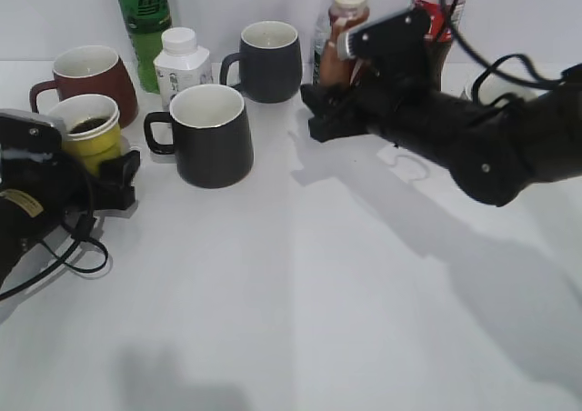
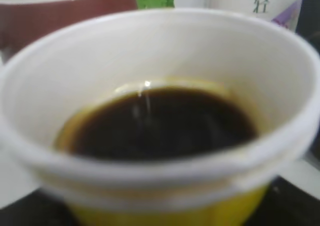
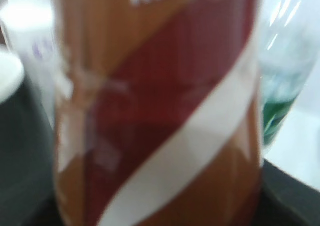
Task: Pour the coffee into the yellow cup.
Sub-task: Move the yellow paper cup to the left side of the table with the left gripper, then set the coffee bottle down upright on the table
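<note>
The yellow cup [image 1: 89, 131] sits near the left edge of the surface, upright, with dark coffee [image 2: 162, 123] already pooled inside it. The left pincer [image 1: 116, 182] is right up against the cup's base, but I honestly can't tell if it's clamped or just hugging it. Over by the back edge, the right pincer [image 1: 320, 111] is at the coffee bottle [image 1: 344, 29], which fills the whole right wrist view, brown with a red and white label. Can't tell its grip. A black mug [image 1: 211, 135] stands between them.
</note>
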`<state>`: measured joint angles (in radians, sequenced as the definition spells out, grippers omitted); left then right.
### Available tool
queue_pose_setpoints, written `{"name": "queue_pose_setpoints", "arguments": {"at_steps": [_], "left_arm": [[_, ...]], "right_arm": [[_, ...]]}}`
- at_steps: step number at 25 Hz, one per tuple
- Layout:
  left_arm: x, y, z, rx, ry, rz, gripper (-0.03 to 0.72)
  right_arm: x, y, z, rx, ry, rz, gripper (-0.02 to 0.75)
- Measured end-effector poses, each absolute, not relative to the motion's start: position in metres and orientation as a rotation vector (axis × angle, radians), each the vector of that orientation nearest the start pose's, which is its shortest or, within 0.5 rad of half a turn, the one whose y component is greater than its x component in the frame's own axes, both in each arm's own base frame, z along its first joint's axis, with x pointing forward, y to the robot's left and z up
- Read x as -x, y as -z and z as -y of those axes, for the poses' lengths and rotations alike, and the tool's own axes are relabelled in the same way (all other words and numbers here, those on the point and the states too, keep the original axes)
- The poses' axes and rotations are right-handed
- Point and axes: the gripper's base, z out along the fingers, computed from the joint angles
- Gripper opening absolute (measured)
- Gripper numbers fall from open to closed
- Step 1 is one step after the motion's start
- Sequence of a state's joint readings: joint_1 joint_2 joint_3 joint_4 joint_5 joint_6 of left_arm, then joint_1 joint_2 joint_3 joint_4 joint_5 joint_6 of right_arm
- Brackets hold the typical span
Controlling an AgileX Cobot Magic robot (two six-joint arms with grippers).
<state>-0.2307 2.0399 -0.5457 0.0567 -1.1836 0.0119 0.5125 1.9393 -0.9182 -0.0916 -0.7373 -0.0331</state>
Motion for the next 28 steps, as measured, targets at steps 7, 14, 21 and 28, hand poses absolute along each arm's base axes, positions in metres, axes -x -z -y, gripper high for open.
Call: {"name": "queue_pose_setpoints", "arguments": {"at_steps": [7, 14, 21, 28], "left_arm": [[-0.291, -0.097, 0.072, -0.245, 0.185, -1.794, 0.603], [-0.272, -0.105, 0.065, -0.226, 0.173, -1.808, 0.602], [-0.253, -0.107, 0.061, -0.228, 0.170, -1.835, 0.600], [-0.241, -0.116, 0.058, -0.159, 0.216, -1.939, 0.589]], "right_arm": [[-0.344, -0.134, -0.201, 0.581, -0.362, -1.688, 0.503], [-0.344, -0.108, -0.203, 0.604, -0.374, -1.690, 0.503], [-0.344, -0.102, -0.204, 0.602, -0.383, -1.677, 0.521], [-0.344, -0.099, -0.201, 0.580, -0.368, -1.731, 0.651]]}}
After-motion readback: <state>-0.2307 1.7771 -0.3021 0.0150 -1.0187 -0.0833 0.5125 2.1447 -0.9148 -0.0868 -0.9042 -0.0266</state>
